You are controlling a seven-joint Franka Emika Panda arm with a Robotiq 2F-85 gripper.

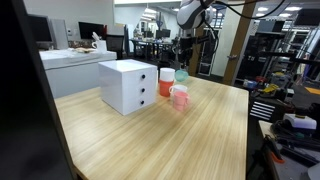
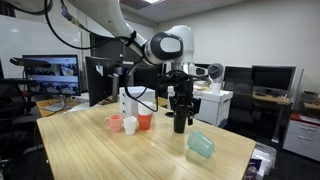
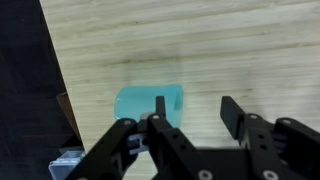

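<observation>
The black gripper (image 2: 180,127), empty with jaws half apart, hangs beside the pale teal plastic cup (image 2: 200,144) lying sideways near the edge of the light wooden table (image 2: 120,155), where one nudge might roll it off.

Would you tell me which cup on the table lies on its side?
The teal plastic cup, lying apart; the pink cup, white cup and orange cup stand upright together.
</observation>
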